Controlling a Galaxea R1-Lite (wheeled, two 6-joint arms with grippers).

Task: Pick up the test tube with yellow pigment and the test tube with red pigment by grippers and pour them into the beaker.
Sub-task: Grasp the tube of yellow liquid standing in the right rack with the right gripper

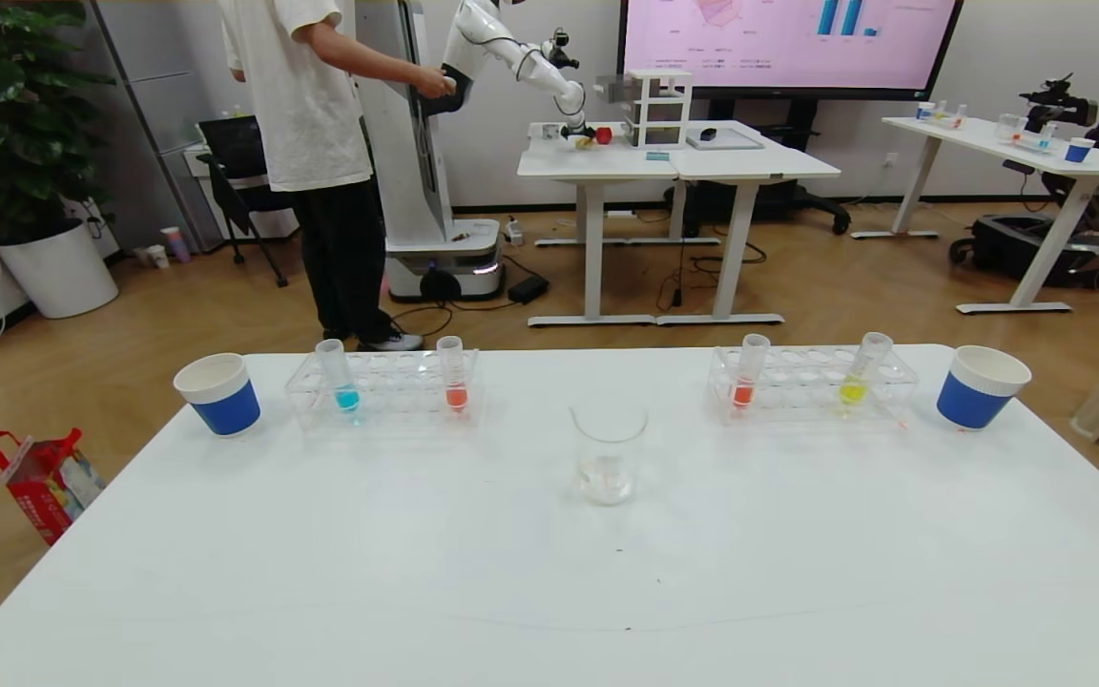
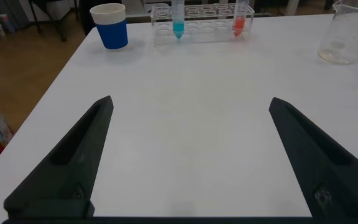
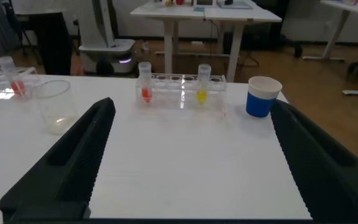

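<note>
The test tube with yellow pigment [image 1: 857, 374] stands tilted in the clear rack on my right [image 1: 812, 385], near that rack's outer end, with a test tube with red pigment [image 1: 748, 373] in the same rack toward its inner end. The beaker [image 1: 609, 465] sits between the two racks, nearer to me, on the white worktop [image 1: 549, 582], holding only a clear trace at its bottom. A second clear rack on my left [image 1: 383, 387] carries a cyan-blue tube [image 1: 338, 376] and another red tube [image 1: 452, 373]. A blue-and-white paper cup [image 1: 218, 393] stands just beyond the left rack's outer end, and a matching cup [image 1: 981, 385] stands beyond the right rack. My left end effector [image 2: 191, 158] hangs low over bare worktop, fingers spread wide and holding nothing, well short of the left rack. My right end effector [image 3: 191, 158] is likewise released and empty, well short of the right rack. Neither arm shows in the head view.
</note>
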